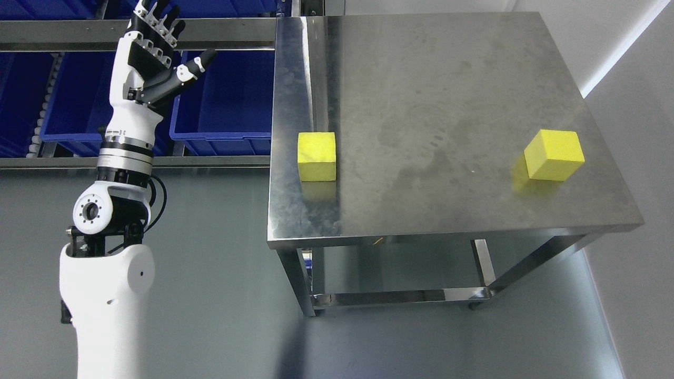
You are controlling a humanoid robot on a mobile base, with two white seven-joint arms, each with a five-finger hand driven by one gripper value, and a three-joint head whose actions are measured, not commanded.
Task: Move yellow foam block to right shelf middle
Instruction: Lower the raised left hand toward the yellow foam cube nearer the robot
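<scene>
Two yellow foam blocks rest on the steel table [421, 95]. One block [317, 156] lies near the table's left edge, the other block [554, 155] near its right edge. My left hand [158, 58] is raised at the upper left, off the table, in front of the blue bins, well to the left of the nearer block. Its fingers are spread and hold nothing. The right arm does not show.
A metal rack [137, 34] at the upper left holds blue plastic bins [226, 100]. Grey floor [221, 273] lies below and left of the table. A white wall [637, 131] runs along the right side. The table has a lower frame bar [400, 297].
</scene>
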